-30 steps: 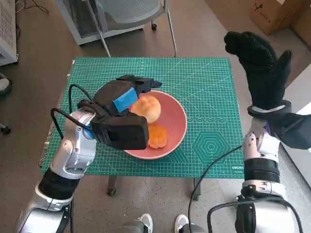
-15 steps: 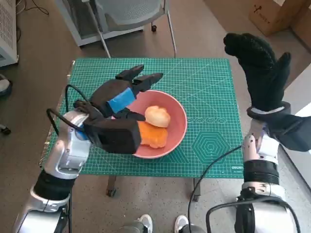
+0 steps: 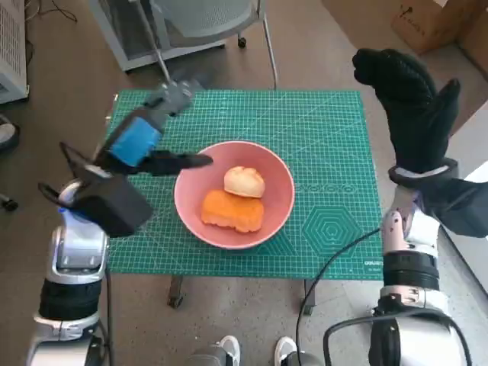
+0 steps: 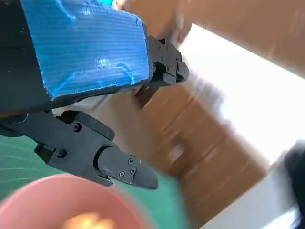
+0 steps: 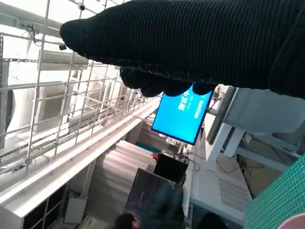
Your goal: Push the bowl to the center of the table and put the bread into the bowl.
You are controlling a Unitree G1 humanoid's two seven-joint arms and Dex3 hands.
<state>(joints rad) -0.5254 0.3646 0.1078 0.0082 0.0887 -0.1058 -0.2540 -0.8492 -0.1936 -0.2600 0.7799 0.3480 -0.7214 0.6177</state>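
Two breads (image 3: 234,198) in pink bowl (image 3: 279,217), centered

The pink bowl (image 3: 233,195) stands near the middle of the green mat (image 3: 328,145), with two breads (image 3: 244,181) inside; above its upper-left rim hangs the left thumb; the left hand (image 3: 141,137) is raised beside its left rim, fingers apart; the right hand (image 3: 408,99) is lifted beyond the mat's right edge; the mat's right part lies bare; a chair (image 3: 206,23) stands behind the table.
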